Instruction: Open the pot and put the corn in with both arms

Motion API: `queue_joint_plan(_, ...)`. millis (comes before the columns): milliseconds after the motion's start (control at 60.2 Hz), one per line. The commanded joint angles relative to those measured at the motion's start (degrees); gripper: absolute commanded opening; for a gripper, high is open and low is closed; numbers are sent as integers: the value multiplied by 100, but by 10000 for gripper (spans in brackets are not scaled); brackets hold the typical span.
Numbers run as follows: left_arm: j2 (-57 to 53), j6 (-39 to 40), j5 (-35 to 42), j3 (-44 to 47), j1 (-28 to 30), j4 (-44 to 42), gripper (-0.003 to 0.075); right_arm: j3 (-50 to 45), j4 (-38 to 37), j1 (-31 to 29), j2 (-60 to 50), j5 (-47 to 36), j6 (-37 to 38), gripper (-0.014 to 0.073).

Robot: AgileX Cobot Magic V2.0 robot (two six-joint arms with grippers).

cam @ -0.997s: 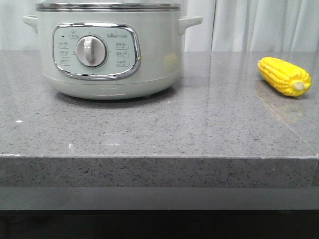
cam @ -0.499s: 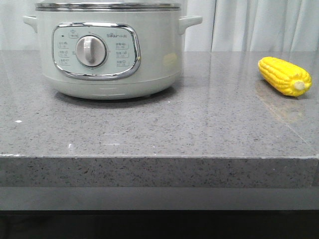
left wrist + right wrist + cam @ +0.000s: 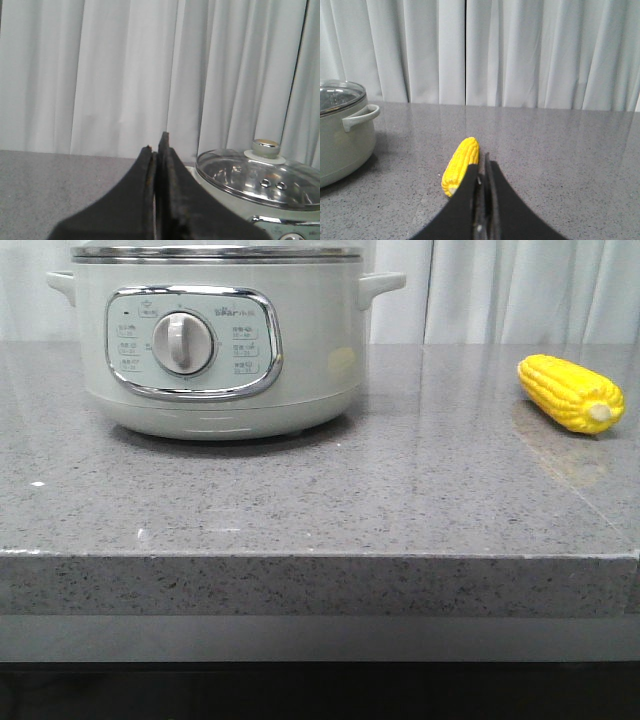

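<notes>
One pot (image 3: 215, 340) at 10 o'clock on one grey stone table (image 3: 400, 500), with two side handles, one dial (image 3: 182, 342), one glass lid (image 3: 260, 177). One corn (image 3: 571, 393) at 3 o'clock. Two grippers.

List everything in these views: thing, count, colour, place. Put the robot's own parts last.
pot: one, pale grey-green, on the counter's left side, control dial facing forward.
glass lid: one, clear with a metal knob, sitting on the pot.
corn: one, bright yellow, lying on the counter's right side, apart from the pot.
counter: one, speckled grey stone.
curtain: white, pleated, behind the counter.
left gripper: one, black, jaws shut, empty.
right gripper: one, black, jaws shut, empty, well above the counter.
</notes>
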State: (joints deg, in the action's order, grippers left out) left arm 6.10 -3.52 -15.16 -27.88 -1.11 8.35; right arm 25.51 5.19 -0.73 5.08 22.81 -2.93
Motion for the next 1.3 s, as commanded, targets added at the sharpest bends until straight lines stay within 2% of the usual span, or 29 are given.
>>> queue_joint_plan(0,594,-4,-376,-672,5,30,-20,584,-26,-25,506,-38,-10,-67)
queue_joint_plan(133,1258,-4,-981,-1213,5,30,-20,1001,-21,-25,1030,205,-10,-67)
queue_joint_plan(499,2131,-4,-902,-1242,5,30,-20,1035,-21,-25,1408,205,-10,-67)
queue_joint_plan(814,2370,-4,-834,-1242,5,-132,-20,1035,-21,-25,1407,224,-10,-66)
queue_joint_plan(931,2370,-4,-696,-1242,5,-287,-16,1035,-21,-25,1407,224,-10,-14)
queue_joint_plan(1030,2370,-4,-641,-1242,5,-289,66,1035,-21,-25,1407,229,-10,118)
queue_joint_plan(1130,2370,-4,-605,-1242,5,-289,240,1035,-21,-25,1407,236,-10,319)
queue_joint_plan(1180,2370,-4,-568,-1242,5,-289,356,1035,-21,-25,1407,242,-10,432)
queue_joint_plan(1280,2370,-4,-529,-1242,5,-289,444,1035,-21,-25,1407,281,-10,491)
